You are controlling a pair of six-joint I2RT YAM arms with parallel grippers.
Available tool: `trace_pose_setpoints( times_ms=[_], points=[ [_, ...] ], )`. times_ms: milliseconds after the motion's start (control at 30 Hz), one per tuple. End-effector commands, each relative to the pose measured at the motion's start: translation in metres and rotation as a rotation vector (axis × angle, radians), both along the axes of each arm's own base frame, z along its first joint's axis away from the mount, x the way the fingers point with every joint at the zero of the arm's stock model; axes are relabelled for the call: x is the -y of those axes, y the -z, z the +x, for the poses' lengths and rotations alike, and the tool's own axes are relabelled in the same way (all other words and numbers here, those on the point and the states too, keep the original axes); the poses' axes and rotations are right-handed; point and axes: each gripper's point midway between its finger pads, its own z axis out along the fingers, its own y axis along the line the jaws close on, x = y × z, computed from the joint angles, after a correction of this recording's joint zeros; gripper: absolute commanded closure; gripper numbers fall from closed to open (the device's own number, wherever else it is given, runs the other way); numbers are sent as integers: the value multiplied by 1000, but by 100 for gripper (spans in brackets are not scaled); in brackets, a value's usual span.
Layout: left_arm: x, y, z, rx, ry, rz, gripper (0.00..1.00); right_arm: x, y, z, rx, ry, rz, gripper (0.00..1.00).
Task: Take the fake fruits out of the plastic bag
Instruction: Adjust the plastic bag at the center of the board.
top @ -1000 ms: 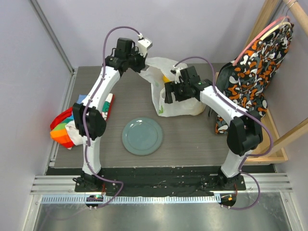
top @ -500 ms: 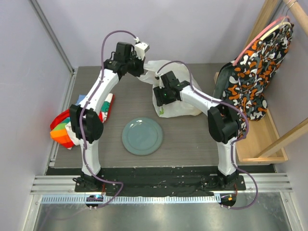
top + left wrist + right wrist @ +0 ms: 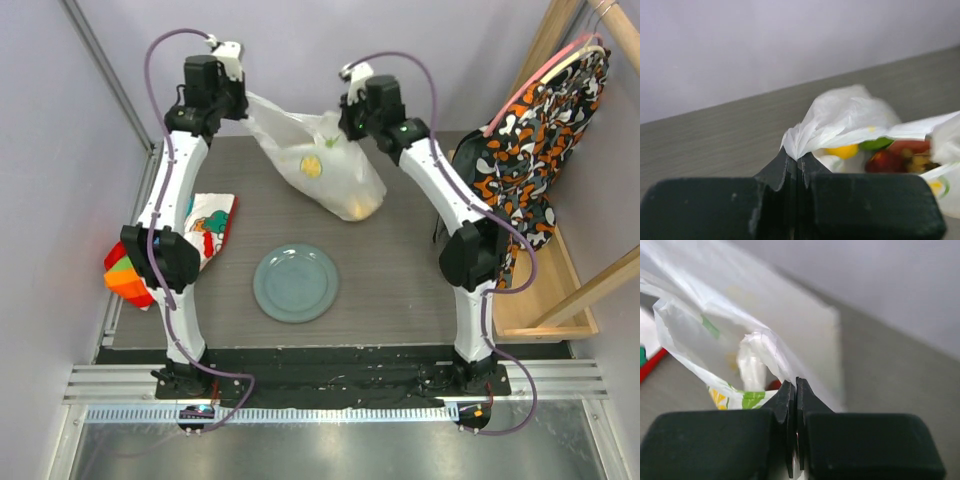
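Note:
The plastic bag [image 3: 325, 165] hangs off the table, stretched between my two grippers. At its upper left corner, my left gripper [image 3: 243, 101] is shut on a bunched fold of the plastic bag [image 3: 840, 117]. My right gripper [image 3: 346, 126] is shut on the thin edge of the plastic bag [image 3: 765, 347] at the upper right. The fake fruits are inside: an orange-yellow one [image 3: 365, 207] shows through the film. Looking in through the left wrist view, I see a yellow fruit [image 3: 842, 150], a green one [image 3: 875, 144] and a dark red one [image 3: 885, 161].
A grey-green plate [image 3: 295, 283] lies on the table below the bag. A colourful printed cloth [image 3: 207, 225] and a red-green bundle [image 3: 125, 275] sit at the left edge. Orange-black patterned fabric [image 3: 530, 140] hangs on a wooden rack [image 3: 545, 290] at the right.
The right gripper has shut on the bag's edge. Both arms have risen and spread apart, lifting the bag off the table; the left gripper moved left and back.

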Motion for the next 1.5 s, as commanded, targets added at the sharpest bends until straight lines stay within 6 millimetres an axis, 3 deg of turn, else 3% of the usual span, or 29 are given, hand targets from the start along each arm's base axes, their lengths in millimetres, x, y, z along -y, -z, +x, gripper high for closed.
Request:
trace_pose_setpoints(
  times_ms=[0,33,67,100,200,267,300,367,400,433,500,533,567,633,667,700,767,800,900,933,1000,1167,1300,1367,1433,1467],
  points=[
    [-17,-82,-4,194,-48,-78,100,25,-137,20,365,11,69,99],
    [-15,-87,-10,195,-38,-88,100,35,-138,23,380,23,56,99],
    [-13,-77,-15,156,-34,-106,100,39,-144,23,412,22,43,99],
    [-8,-90,-32,166,6,-131,100,44,-147,20,424,21,30,99],
    [0,-74,-63,86,54,-175,100,56,-126,-1,395,-5,-40,99],
    [2,-55,-83,11,67,-191,100,64,-86,-29,323,-44,-90,99],
    [2,-34,-101,-54,68,-198,100,68,-70,-39,295,-56,-116,99],
    [4,-12,-127,-132,92,-212,100,81,-23,-74,189,-72,-158,99],
    [4,31,-144,-250,85,-216,100,86,-9,-87,151,-67,-167,99],
    [7,29,-167,-265,116,-235,100,96,32,-106,57,-65,-201,99],
    [11,60,-197,-365,142,-253,100,113,56,-136,-33,-34,-236,98],
    [12,84,-219,-429,157,-258,100,119,76,-151,-97,-35,-253,85],
    [16,91,-231,-456,189,-274,100,120,79,-171,-147,-67,-252,73],
    [20,110,-248,-518,211,-287,100,116,62,-182,-151,-116,-234,48],
    [24,107,-255,-520,241,-304,100,108,55,-194,-179,-180,-206,43],
    [26,107,-257,-525,247,-314,100,100,20,-193,-117,-208,-174,40],
    [29,101,-256,-515,250,-341,100,87,-9,-204,-102,-289,-137,36],
    [30,97,-255,-507,246,-353,100,72,-40,-209,-50,-364,-88,33],
    [34,78,-247,-462,246,-393,100,42,-54,-221,-2,-487,-91,33],
    [35,73,-244,-453,240,-402,100,23,-50,-229,8,-550,-102,34],
    [36,64,-239,-442,231,-421,100,8,-30,-229,-11,-588,-125,37],
    [34,64,-238,-467,186,-497,100,-39,31,-212,-124,-652,-121,41],
    [28,63,-242,-463,187,-504,100,-63,37,-181,-143,-580,-67,45],
    [26,61,-244,-453,186,-499,100,-72,54,-165,-177,-531,-65,46],
    [19,60,-244,-441,159,-511,100,-81,54,-155,-206,-477,-6,48],
    [16,60,-244,-443,148,-522,100,-88,64,-154,-231,-474,4,50]
  ],
)
